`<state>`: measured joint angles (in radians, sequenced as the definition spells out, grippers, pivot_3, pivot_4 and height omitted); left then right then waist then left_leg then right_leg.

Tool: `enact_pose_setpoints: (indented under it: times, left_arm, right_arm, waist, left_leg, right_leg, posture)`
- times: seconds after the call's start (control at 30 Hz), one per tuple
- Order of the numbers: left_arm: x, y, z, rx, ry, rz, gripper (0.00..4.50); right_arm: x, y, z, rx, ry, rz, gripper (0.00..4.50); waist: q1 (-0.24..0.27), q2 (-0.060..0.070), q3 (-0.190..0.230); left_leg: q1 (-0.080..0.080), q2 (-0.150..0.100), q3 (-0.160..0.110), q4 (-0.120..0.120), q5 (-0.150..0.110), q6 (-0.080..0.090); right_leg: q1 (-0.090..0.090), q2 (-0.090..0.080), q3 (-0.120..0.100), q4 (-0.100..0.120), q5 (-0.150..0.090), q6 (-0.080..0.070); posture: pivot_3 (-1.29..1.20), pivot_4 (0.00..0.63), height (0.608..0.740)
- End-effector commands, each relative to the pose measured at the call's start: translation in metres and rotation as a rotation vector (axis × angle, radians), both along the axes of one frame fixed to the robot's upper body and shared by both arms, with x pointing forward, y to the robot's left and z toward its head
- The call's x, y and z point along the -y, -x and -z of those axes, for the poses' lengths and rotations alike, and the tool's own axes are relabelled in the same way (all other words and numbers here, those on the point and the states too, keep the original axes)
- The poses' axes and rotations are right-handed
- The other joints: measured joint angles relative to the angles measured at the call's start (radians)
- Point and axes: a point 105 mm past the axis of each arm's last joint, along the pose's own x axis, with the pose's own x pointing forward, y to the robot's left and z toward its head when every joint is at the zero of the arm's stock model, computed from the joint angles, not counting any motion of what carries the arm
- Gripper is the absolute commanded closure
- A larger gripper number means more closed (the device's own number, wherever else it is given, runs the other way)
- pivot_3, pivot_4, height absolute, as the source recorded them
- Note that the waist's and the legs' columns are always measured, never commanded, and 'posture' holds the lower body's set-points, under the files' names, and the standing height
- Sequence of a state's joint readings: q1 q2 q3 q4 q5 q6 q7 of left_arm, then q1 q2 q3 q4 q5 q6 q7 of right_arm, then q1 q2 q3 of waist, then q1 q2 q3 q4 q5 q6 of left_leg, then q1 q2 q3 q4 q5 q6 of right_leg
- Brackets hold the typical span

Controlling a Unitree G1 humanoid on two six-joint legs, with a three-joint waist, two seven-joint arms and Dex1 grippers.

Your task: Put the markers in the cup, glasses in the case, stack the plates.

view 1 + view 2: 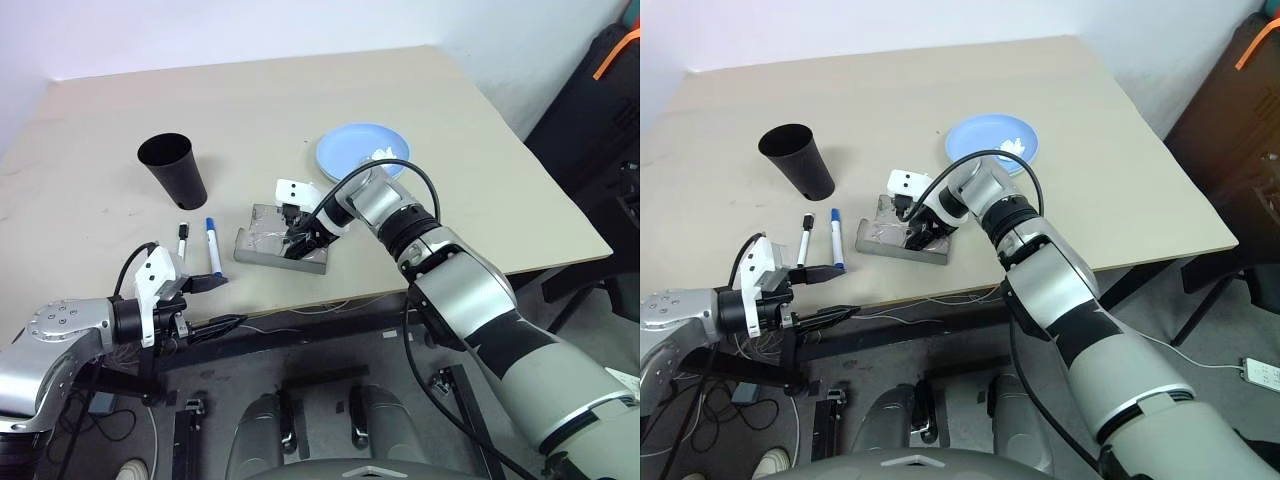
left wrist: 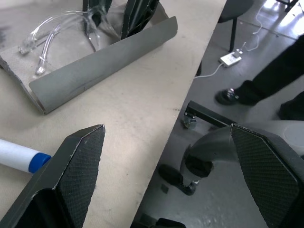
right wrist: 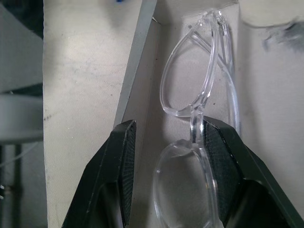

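Right wrist view: right gripper [image 3: 164,166] sits over the open case [image 3: 142,57] with its jaws part-way apart; the glasses [image 3: 199,95] lie inside the tray, the bridge between the two fingers and resting against one pad, the other pad clear of the frame. Judged: this reads as a release in hand, though whether the frame rests fully on the case floor cannot be told from this angle. Long axis of the glasses runs along the length of the case, lens to lens in line with the gripper's reach, so a straight pull-back along the fingers looks like the clean exit. Head views: the case lies near the table [image 1: 450,120] front edge, lid open; the black cup [image 1: 172,168] stands well apart on the robot's left, the two markers [image 1: 197,243] side by side between cup and front edge, long axes running roughly away from the robot. Left gripper [image 1: 205,300] hovers just off the front edge, jaws wide open, nothing held; it is the nearer arm to the markers, the blue-capped one just beside a fingertip. Blue plate [image 1: 362,150] beyond the right arm, a white wad on it. No readable brand, label or writing anywhere
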<state>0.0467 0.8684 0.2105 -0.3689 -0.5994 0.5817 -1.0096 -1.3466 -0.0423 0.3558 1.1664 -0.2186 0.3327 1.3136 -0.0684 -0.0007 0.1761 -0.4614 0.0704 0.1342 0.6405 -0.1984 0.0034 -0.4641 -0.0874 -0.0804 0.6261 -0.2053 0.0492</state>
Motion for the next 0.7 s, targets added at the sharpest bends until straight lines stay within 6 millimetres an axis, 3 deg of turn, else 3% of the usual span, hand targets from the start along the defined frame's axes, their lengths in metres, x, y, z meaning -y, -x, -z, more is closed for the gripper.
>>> enact_pose_setpoints:
  times: [0.03,0.43,0.7]
  left_arm:
    - [0.006,-0.001,-0.010,0.032,-0.006,0.027,0.06]
    - [0.011,-0.004,-0.013,0.033,-0.001,0.039,0.06]
    - [0.010,-0.005,-0.015,0.032,-0.003,0.035,0.06]
  right_arm:
    - [-0.002,0.002,-0.006,-0.036,-0.009,0.002,2.26]
    - [-0.006,0.008,-0.008,-0.064,-0.047,-0.034,2.26]
    - [-0.006,0.004,-0.021,-0.052,-0.082,-0.021,0.03]
  waist:
    - [0.000,0.000,0.000]
    - [0.000,0.000,0.000]
    - [0.000,0.000,0.000]
  left_leg:
    - [0.000,0.000,0.000,0.000,0.000,0.000]
    - [-0.001,-0.002,0.000,0.000,0.000,0.000]
    - [-0.001,-0.002,0.000,0.000,0.001,-0.001]
  right_leg:
    - [0.000,0.000,0.000,0.000,0.000,0.000]
    - [0.000,0.001,0.000,0.000,0.000,0.001]
    - [0.000,0.001,0.000,0.001,0.000,0.001]
  posture:
    - [0.00,0.150,0.740]
    - [0.00,0.150,0.740]
    - [0.00,0.150,0.740]
